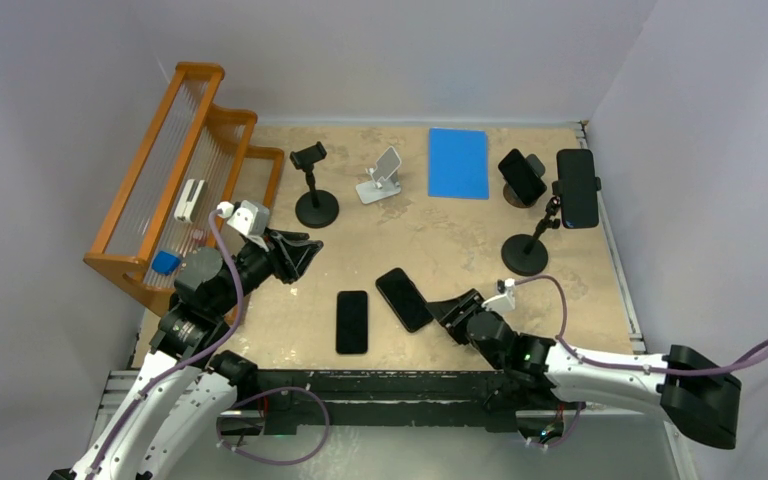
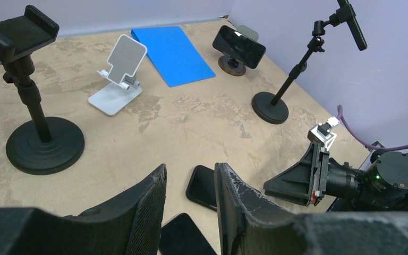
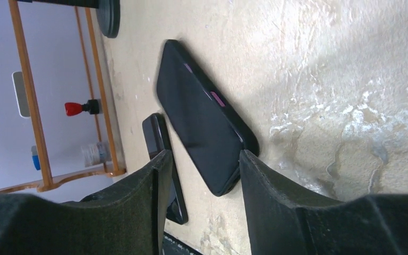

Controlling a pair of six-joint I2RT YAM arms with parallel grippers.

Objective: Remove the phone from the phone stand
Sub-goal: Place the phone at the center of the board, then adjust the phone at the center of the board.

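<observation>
The left arm (image 1: 150, 420) and right arm (image 1: 600, 370), smooth white shells ending in black wrists, rise from the near edge in the overhead view. On the mottled tan, stone-like table (image 1: 440, 240) the phone (image 1: 403, 298), a flat black slab with rounded corners, lies askew and off any stand, one end just at the right gripper (image 1: 445, 303). A second phone (image 1: 352, 321) lies flat beside it. Farther back stand an empty black clamp stand (image 1: 315, 190) on a round base and an empty white folding stand (image 1: 383, 178) with a tilted plate.

From the left wrist, the left gripper (image 2: 191, 175) shows coarse mesh-textured pads and scuffed, chipped edges. Its jaws stand partly apart with nothing between them, clear of the tabletop.

From the right wrist, the matte black fingers (image 3: 138, 202) stand apart on either side of the phone's near end, not pinching it. The glossy phone rests flat on the table, with small purple marks along its thin edge.
</observation>
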